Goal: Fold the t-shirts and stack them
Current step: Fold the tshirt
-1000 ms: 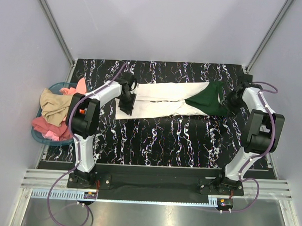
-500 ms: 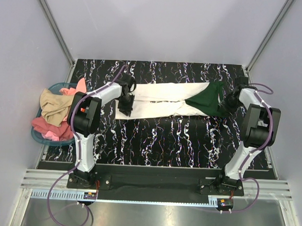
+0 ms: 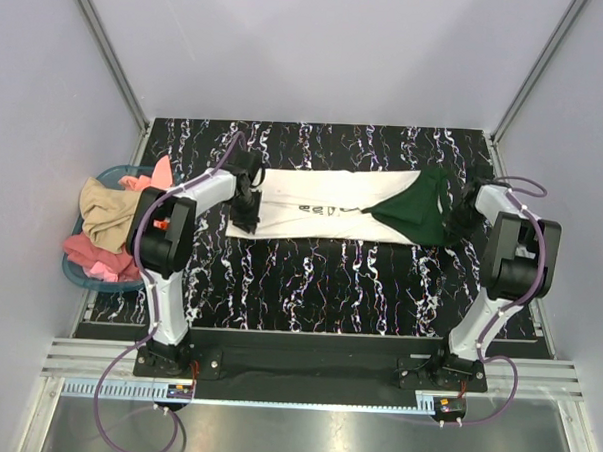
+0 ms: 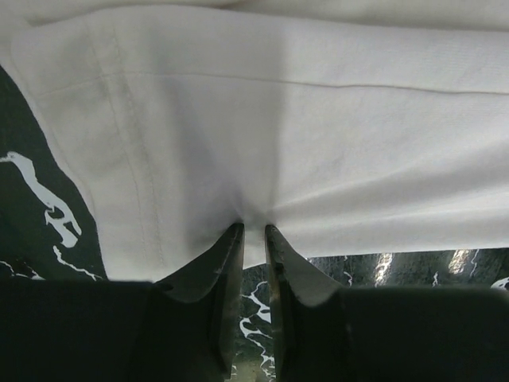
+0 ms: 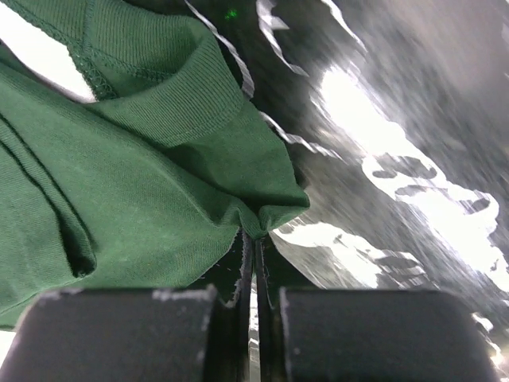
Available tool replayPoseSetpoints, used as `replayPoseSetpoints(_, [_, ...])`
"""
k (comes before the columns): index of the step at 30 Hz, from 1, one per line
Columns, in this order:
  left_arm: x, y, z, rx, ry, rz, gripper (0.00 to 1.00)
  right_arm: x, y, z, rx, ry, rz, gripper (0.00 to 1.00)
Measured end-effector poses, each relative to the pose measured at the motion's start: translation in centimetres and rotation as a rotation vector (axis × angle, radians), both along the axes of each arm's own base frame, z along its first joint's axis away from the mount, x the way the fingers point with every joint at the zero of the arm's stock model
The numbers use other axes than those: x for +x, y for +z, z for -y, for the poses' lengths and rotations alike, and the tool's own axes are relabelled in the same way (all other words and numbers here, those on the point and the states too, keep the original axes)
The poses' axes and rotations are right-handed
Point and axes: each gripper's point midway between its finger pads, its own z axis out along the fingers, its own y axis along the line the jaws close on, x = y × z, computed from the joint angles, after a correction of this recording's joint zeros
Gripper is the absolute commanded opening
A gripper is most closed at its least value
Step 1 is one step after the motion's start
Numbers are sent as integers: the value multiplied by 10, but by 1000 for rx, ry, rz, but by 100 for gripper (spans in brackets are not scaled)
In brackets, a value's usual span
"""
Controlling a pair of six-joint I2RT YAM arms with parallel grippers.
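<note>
Down on the black marbled table (image 3: 329,287), left claw (image 4: 253,231) is slightly open at cream shirt (image 4: 318,119), right claw (image 5: 254,235) pinches green shirt (image 5: 143,183).

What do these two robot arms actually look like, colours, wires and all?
Both the left arm and right arm have white tube-like links with chunky black joints. Thin purple cables loop along each from the base. The left carries a small orange mark. The fingers are dark, tapering wedges.

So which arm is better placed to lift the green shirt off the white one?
Right. The right gripper is shut on an edge of the dark green t-shirt; the left gripper is slightly open at the cream-white t-shirt at its far left end.
</note>
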Motion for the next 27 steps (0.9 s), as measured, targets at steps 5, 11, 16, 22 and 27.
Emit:
replayPoseSetpoints(5, [-24, 1, 4, 2, -8, 0, 28, -25, 8, 0, -22, -6, -13, 3])
replayPoseSetpoints(11, [-54, 13, 7, 4, -24, -28, 33, -37, 31, 9, -79, -8, 2, 37])
replayPoseSetpoints(16, [-36, 54, 13, -42, -28, 70, 35, -31, 63, 15, -103, -19, 56, 42])
replayPoseSetpoints(22, [-2, 80, 14, -103, -35, 150, 35, -10, 74, -16, 57, -22, 141, 47])
replayPoseSetpoints(27, [22, 53, -13, -115, 24, 89, 35, 2, 63, -45, 162, -27, 142, 51])
